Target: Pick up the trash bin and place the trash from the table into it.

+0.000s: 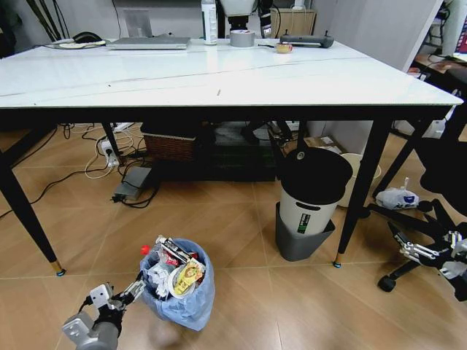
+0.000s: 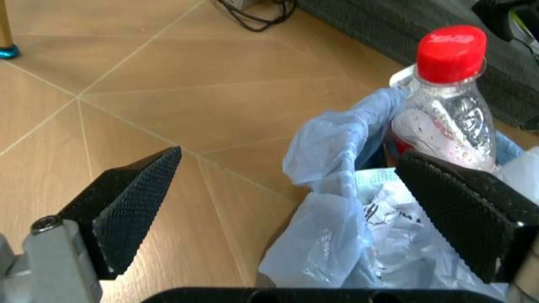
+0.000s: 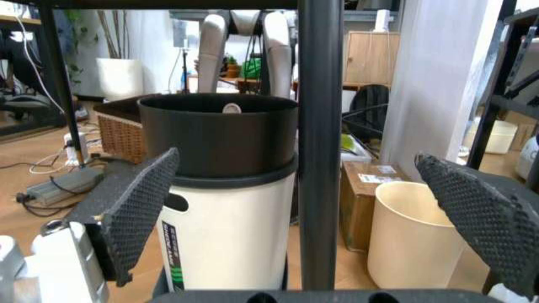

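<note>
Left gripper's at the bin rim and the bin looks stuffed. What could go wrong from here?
1. The left gripper is open around the trash bin bag's thin, crinkled rim; closing might catch plastic alone, which could slip or tear.
2. The red-capped bottle and wrappers stand above the rim, so tilting could spill them onto the floor.
3. The bin sits on the floor beside the table leg.

Bright even light, glare on the table [image 1: 219,80], shadow beneath.

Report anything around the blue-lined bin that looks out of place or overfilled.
The trash bin on the floor is heaped above its rim: a red-capped bottle and wrappers stick out the top. The left claw hangs open, straddling the bag's edge. Nothing has spilled onto the floor.
</note>
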`<state>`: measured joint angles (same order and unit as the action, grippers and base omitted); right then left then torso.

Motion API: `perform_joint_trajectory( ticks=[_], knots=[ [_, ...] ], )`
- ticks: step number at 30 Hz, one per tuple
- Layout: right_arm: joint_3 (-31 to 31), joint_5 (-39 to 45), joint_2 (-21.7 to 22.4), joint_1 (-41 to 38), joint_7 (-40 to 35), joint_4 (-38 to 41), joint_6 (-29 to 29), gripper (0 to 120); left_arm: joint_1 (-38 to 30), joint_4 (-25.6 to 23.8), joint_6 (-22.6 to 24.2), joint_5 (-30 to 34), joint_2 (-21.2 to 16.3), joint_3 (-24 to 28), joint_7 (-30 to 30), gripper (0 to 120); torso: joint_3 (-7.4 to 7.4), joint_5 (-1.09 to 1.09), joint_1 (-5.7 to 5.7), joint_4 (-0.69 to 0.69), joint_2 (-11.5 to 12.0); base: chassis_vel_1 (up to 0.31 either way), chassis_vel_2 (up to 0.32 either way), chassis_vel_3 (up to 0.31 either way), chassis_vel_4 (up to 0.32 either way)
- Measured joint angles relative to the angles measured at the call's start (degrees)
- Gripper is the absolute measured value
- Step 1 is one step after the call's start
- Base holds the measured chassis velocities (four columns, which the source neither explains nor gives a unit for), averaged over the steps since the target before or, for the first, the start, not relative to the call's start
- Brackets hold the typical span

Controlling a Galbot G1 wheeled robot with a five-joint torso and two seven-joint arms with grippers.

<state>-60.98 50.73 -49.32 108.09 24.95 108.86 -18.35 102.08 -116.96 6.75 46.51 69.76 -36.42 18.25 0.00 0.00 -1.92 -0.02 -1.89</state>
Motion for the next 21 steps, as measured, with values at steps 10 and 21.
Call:
perform_joint_trajectory(
  ticks=[10, 21],
  knots=[
    [0.00, 0.00, 0.00, 0.00, 0.00, 0.00, 0.00, 100, 0.77, -0.70, -0.08, -0.34, 0.11, -0.68, -0.02, 100, 0.00, 0.00, 0.00, 0.00, 0.00, 0.000, 0.000, 0.000, 0.000],
    [0.00, 0.00, 0.00, 0.00, 0.00, 0.00, 0.00, 100, 5.31, -4.99, -1.38, -1.84, 0.33, -4.50, -1.24, 100, 0.00, 0.00, 0.00, 0.00, 0.00, 0.000, 0.000, 0.000, 0.000]
  ],
)
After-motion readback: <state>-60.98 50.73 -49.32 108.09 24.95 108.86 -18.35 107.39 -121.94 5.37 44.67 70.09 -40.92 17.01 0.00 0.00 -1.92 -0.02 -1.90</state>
